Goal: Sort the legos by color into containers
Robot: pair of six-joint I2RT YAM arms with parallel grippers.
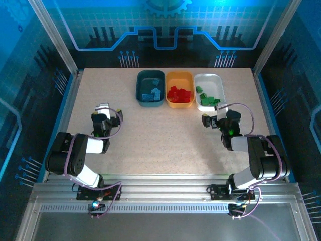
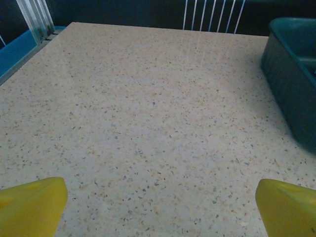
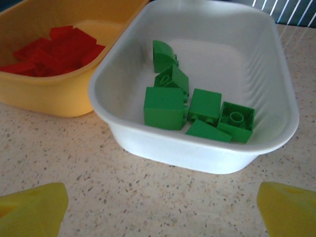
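- Judged from how things lie, the sorting looks done: every brick seen sits in a tub, with no mixed colours. The step in hand is likely a last check, then parking the arms.
- The left gripper (image 2: 160, 205) has its yellow fingertips wide apart with nothing between them. It is low over the speckled beige stone-look table (image 2: 148, 123), near the dark teal tub (image 2: 291, 89) of shallow plastic with rounded corners, and not touching it.
- The right gripper (image 3: 160, 207) is also spread and empty, just in front of the near wall of the white tub (image 3: 197, 153), which is glossy rounded plastic. It is apart from the wall.
- To finish well, each arm should lift before pulling back so no finger clips a tub wall. The tubs look light and would slide if nudged.
- The blue bricks (image 1: 152, 93) are in the dark teal tub at the left of the row.
- The red bricks (image 3: 54, 49) are piled in the yellow-orange tub (image 3: 54, 94) of smooth plastic in the middle.
- The green bricks (image 3: 165, 108) are in the white tub at the right.
- Whether neighbouring tubs touch cannot be told.
- The bricks are hard, shiny and studded. Some of the green ones are sloped or curved, and they lie tumbled at angles.
- The inner wall of the white tub is faintly ribbed.
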